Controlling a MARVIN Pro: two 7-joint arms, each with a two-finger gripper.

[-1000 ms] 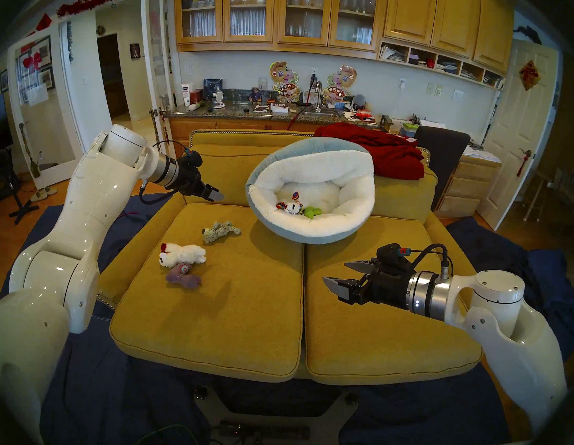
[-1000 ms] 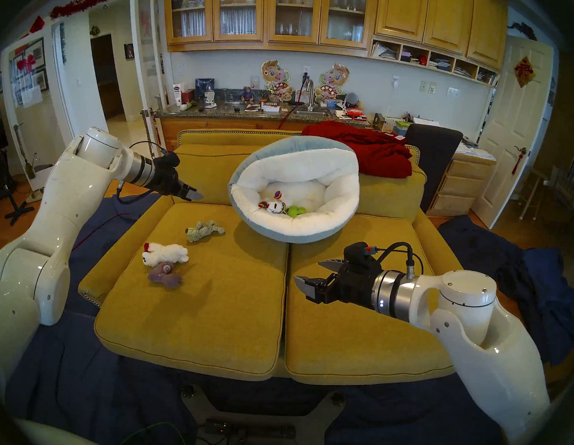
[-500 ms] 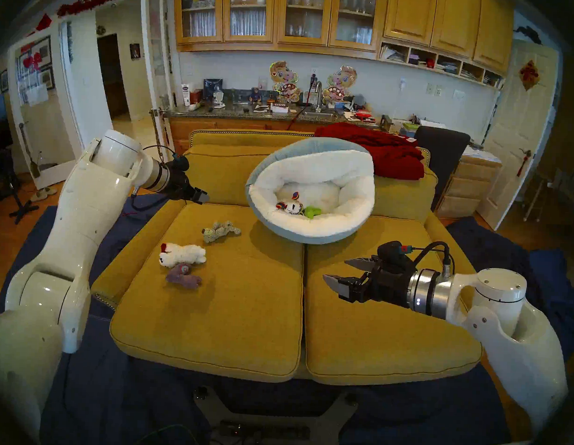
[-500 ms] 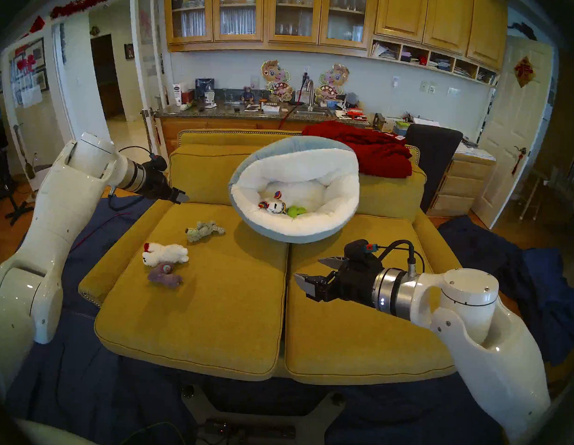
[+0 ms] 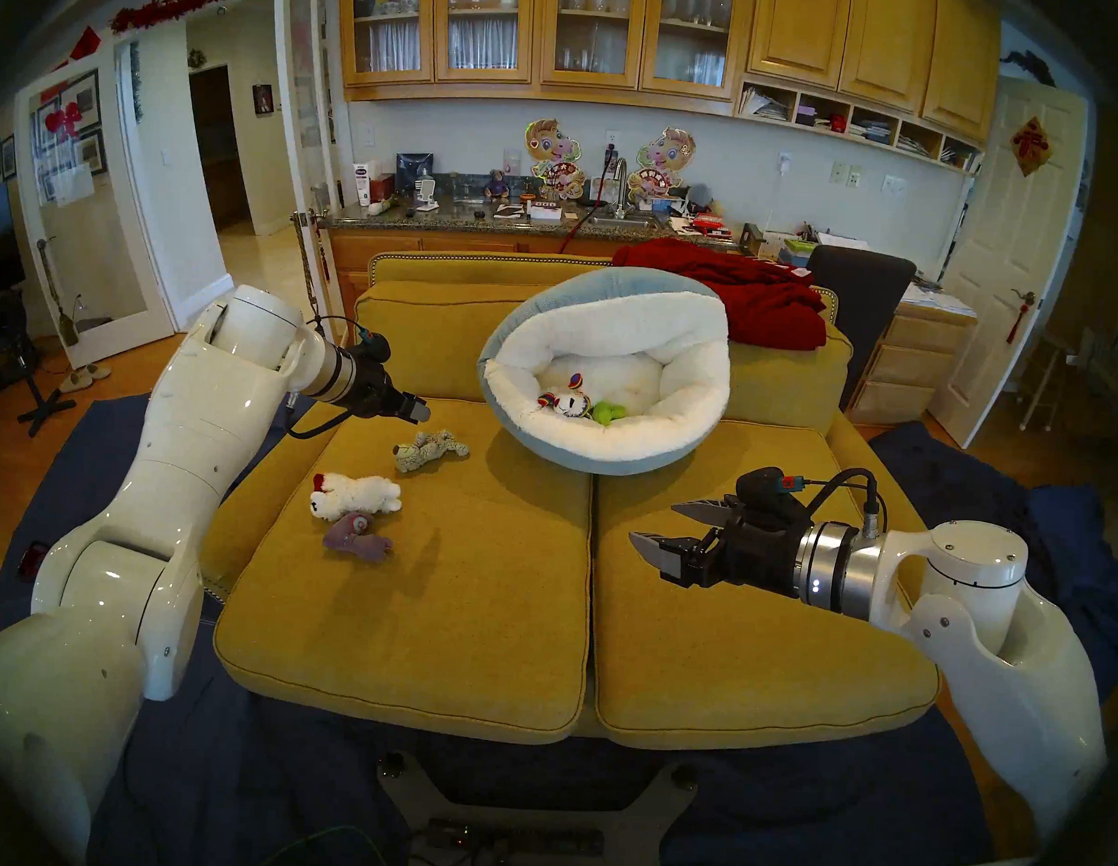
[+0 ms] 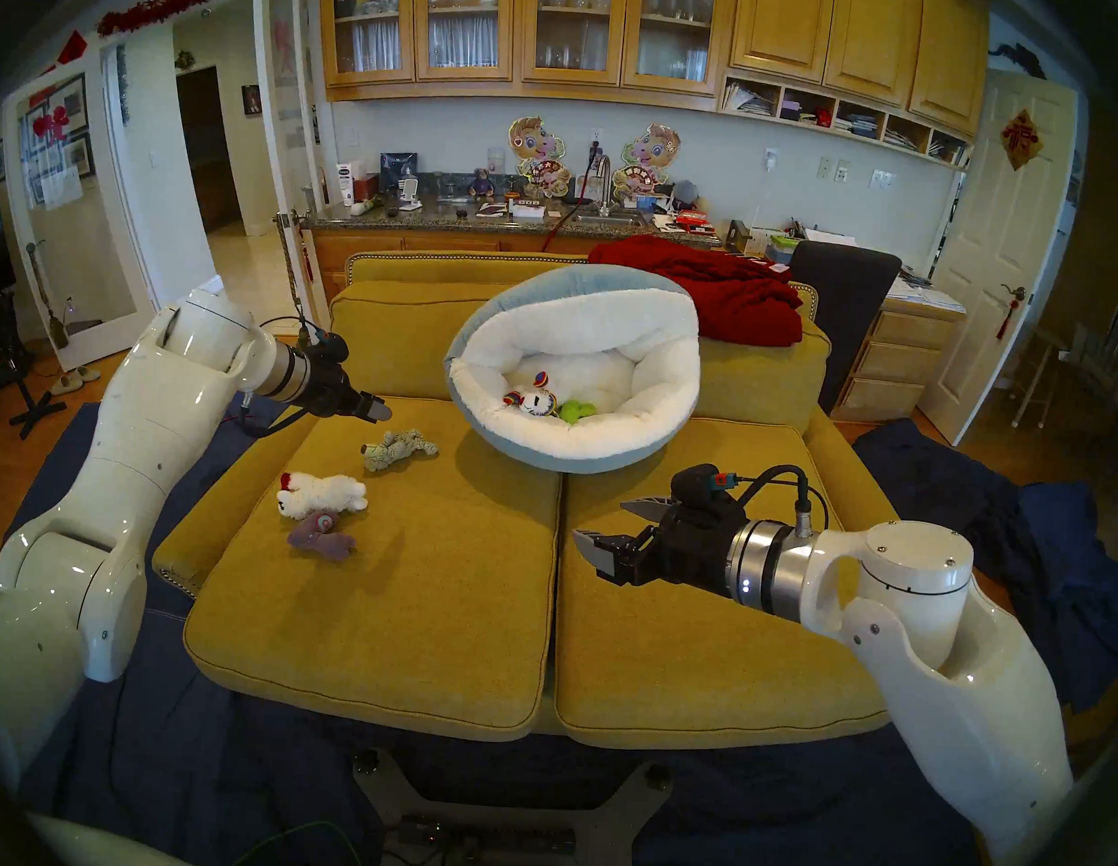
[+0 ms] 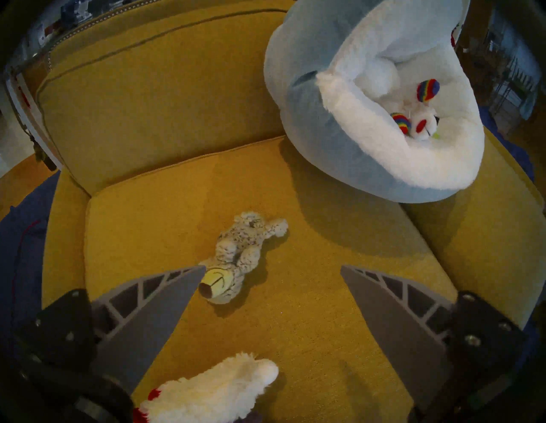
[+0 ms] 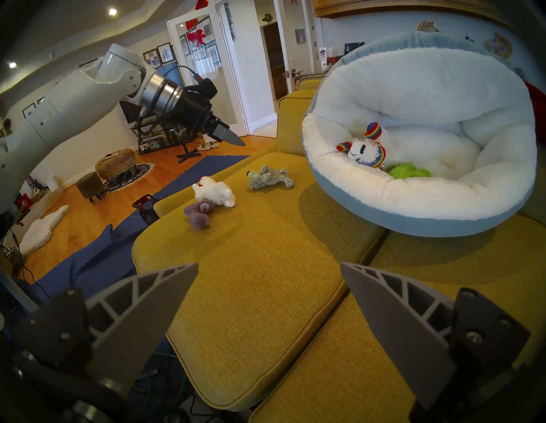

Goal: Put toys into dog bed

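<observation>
The dog bed, pale blue outside and white fleece inside, leans tilted against the sofa back. Inside it lie a white llama with rainbow trim and a green cactus. On the left seat cushion lie a grey-beige plush, a white lamb with red at its head and a purple-grey plush touching the lamb. My left gripper hovers open just above and behind the grey-beige plush, holding nothing. My right gripper hangs open and empty over the right seat cushion, in front of the bed.
A dark-red blanket is draped over the sofa back at the right. The mustard seat cushions meet at a middle seam. Dark blue cloth covers the floor around the sofa. A dark chair stands behind the sofa's right end.
My left arm drew back to the left, then came forward and lower, so its gripper now sits closer above the grey-beige plush. The right arm and the toys have barely moved.
</observation>
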